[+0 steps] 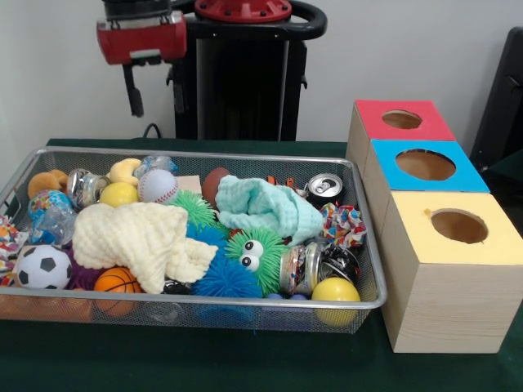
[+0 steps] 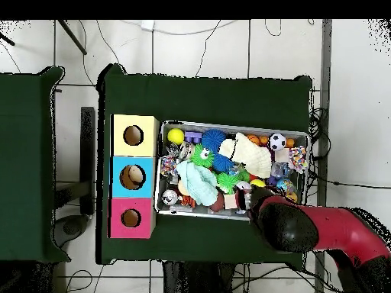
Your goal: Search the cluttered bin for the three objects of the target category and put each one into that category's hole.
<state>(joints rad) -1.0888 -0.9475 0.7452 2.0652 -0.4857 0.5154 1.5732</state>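
Note:
The wire mesh bin [image 1: 204,300] sits mid-table, piled with clutter. In it are a soccer ball [image 1: 45,267], a basketball [image 1: 117,282], a baseball [image 1: 158,185], two yellow balls [image 1: 118,194] [image 1: 335,290], a cream cloth [image 1: 143,237], a mint cloth [image 1: 265,204], a green fuzzy toy with eyes [image 1: 257,253] and a drink can [image 1: 324,188]. My gripper [image 1: 155,102] hangs open and empty, high above the bin's far left rim. In the overhead view the red arm [image 2: 321,229] covers the gripper, beside the bin [image 2: 229,126].
Three wooden boxes with round holes stand in a row right of the bin: red top [image 1: 403,120] farthest, blue top [image 1: 425,165] in the middle, yellow top [image 1: 458,226] nearest. They also show in the overhead view: yellow [image 2: 134,135], blue [image 2: 134,177] and red [image 2: 131,218]. Green cloth covers the table [image 1: 245,359].

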